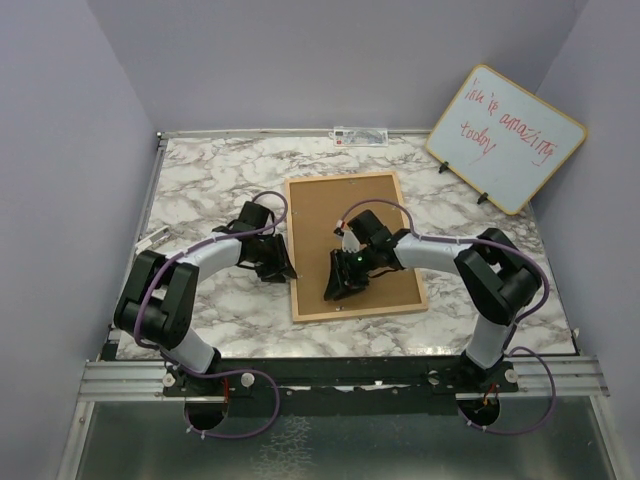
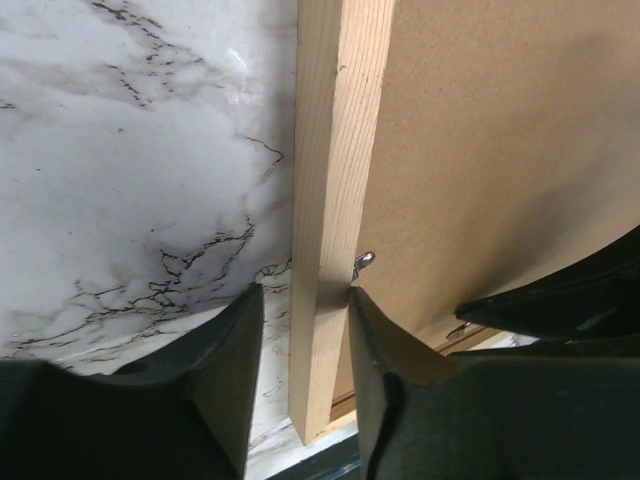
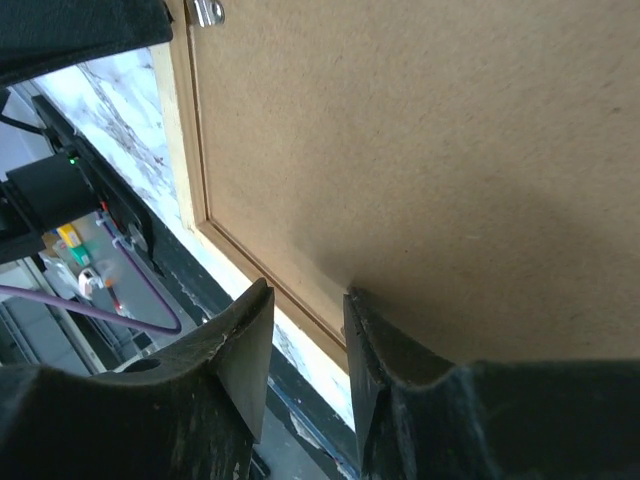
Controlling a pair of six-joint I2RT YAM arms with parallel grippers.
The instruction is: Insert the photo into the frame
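Observation:
The frame point(image 1: 340, 179) lies face down mid-table, thin light wood, with the plain brown backing board point(image 1: 330, 215) set in it. The photo is hidden from every view. My left gripper point(image 1: 278, 262) sits at the frame's left rail point(image 2: 330, 150). It is open point(image 2: 305, 300), its jaws straddling the rail: the right finger touches it and the left finger stands off. My right gripper point(image 1: 338, 290) is open point(image 3: 308, 300) and low over the backing board point(image 3: 420, 150) near the frame's front-left corner, one fingertip against the board.
A wood-edged whiteboard point(image 1: 505, 137) with red writing leans at the back right. A small label point(image 1: 360, 134) lies at the table's back edge. Metal clips point(image 2: 362, 262) hold the backing board. The table's front edge is just in front of the frame's near rail point(image 3: 180, 150).

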